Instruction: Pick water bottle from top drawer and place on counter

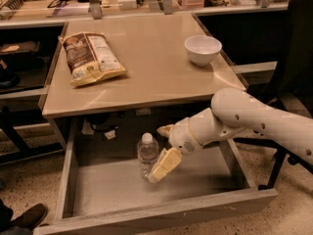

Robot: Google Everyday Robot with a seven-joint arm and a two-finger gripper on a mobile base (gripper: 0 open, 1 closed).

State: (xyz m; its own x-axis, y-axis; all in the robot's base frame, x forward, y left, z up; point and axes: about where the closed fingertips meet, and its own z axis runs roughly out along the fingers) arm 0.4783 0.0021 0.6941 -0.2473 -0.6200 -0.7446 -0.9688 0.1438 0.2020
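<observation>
The water bottle, clear with a white cap, stands upright on the pale floor of the open top drawer, near its middle. My gripper reaches into the drawer from the right and is open. One cream finger is in front of the bottle's lower right side and the other finger is behind it, level with the cap. The bottle's right edge sits at the mouth of the fingers. The beige counter lies above the drawer.
A chip bag lies on the counter's left and a white bowl stands at its right. A cluttered shelf runs behind. A black chair stands at the right. A shoe shows at bottom left.
</observation>
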